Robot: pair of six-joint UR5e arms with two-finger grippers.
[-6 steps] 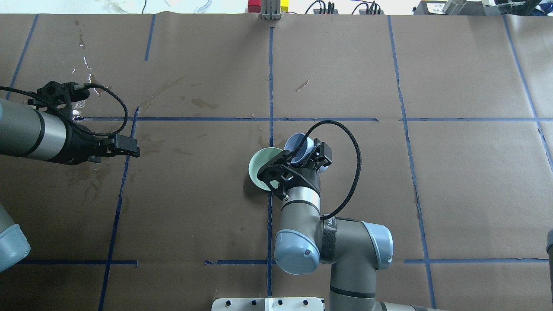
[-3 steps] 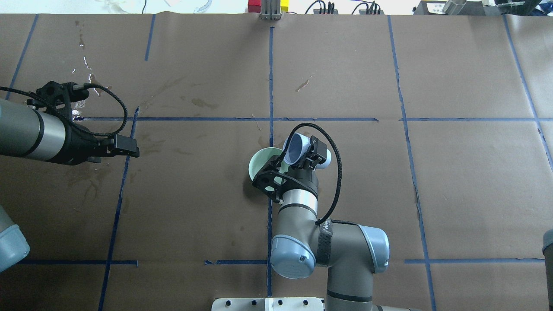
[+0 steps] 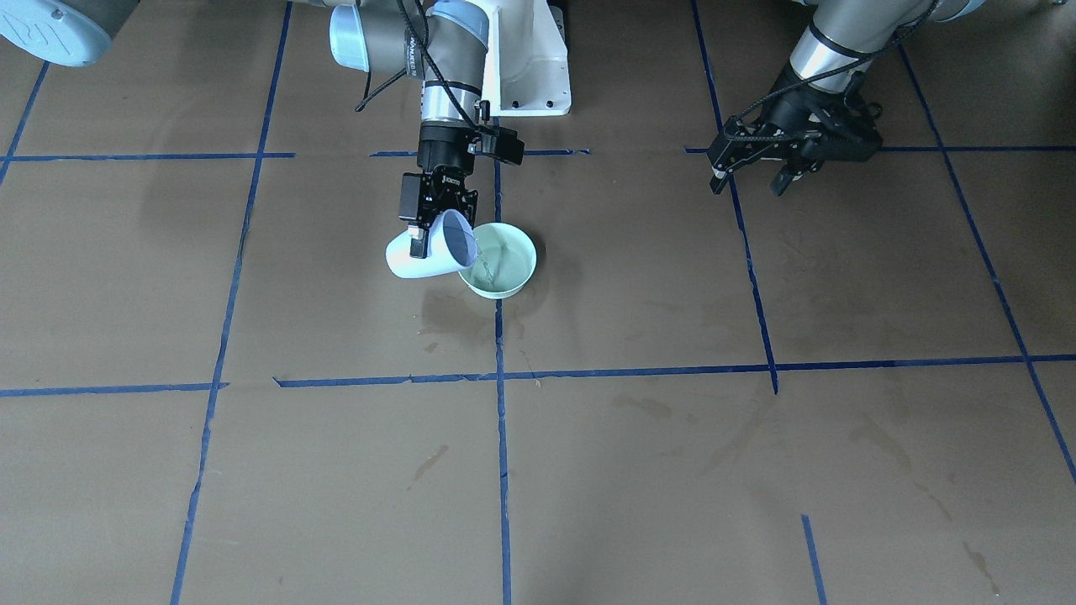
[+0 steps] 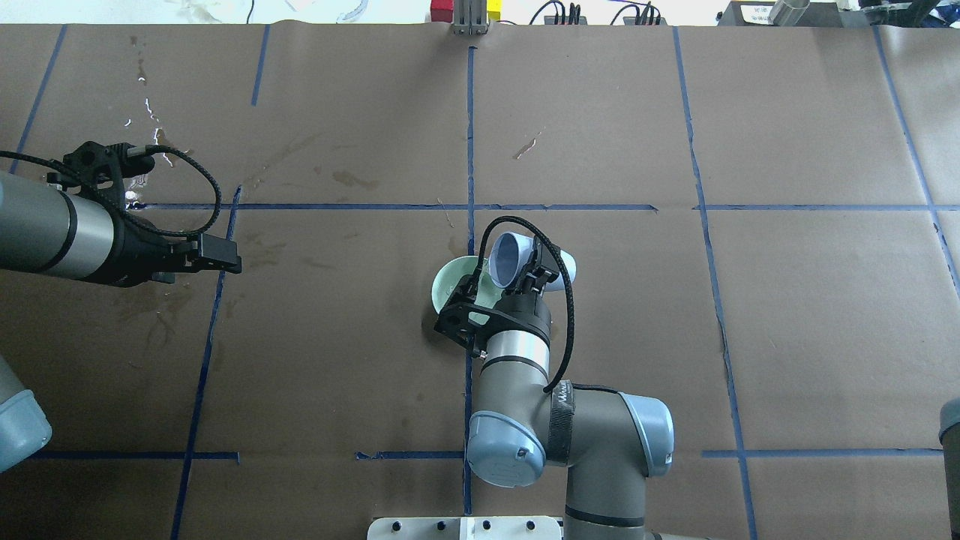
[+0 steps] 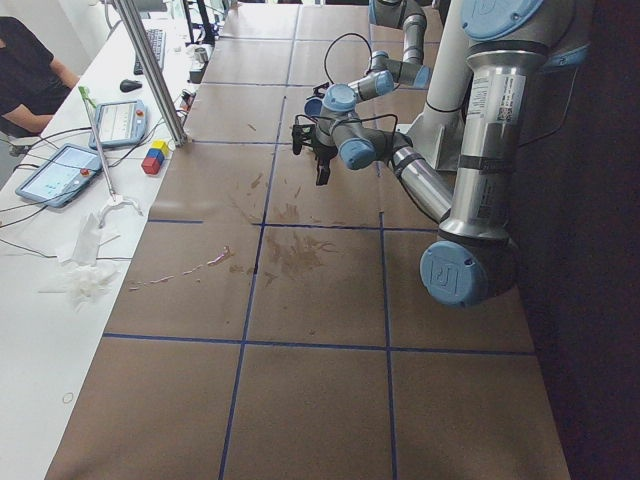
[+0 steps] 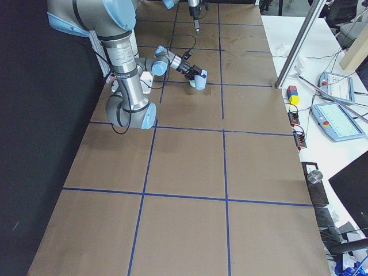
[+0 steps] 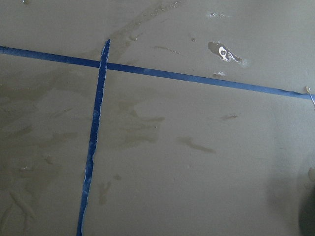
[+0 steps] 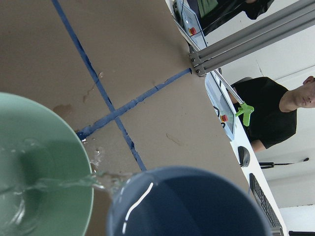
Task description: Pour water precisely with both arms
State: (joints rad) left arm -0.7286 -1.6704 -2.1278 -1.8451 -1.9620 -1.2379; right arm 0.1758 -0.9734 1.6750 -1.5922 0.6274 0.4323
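Fingers (image 3: 415, 243) of the right arm (image 4: 510, 367) are clamped on a pale blue cup (image 3: 420, 265), one pad showing black against its outer wall. The cup is tipped almost onto its side, mouth toward a mint-green bowl (image 3: 525, 244) that stands on the tabletop (image 3: 672, 462) just beside it. The cup's lip hangs over the bowl's rim.

The water (image 8: 59, 184) is clear and colourless. In the right wrist view it leaves the cup's lip as a thin, glinting, slightly ragged stream, crosses the bowl's rim and ends in a rippled pool inside the bowl. A few bright drops lie on the brown paper near the rim.

By count there are one cup, one bowl, one stream of water and two arms.

Further along the tabletop, well apart from the bowl, the left arm (image 4: 45, 232) holds its fingers (image 3: 717, 172) spread, tips pointing down over the paper. They grip nothing and touch nothing. The left wrist view shows only stained paper and a crossing of blue tape lines (image 7: 96, 132).

Dark wet marks spot the paper around both arms. At the far edge a red block (image 4: 442, 10) and a yellow block (image 4: 494, 9) sit on either side of a metal post (image 4: 470, 19).
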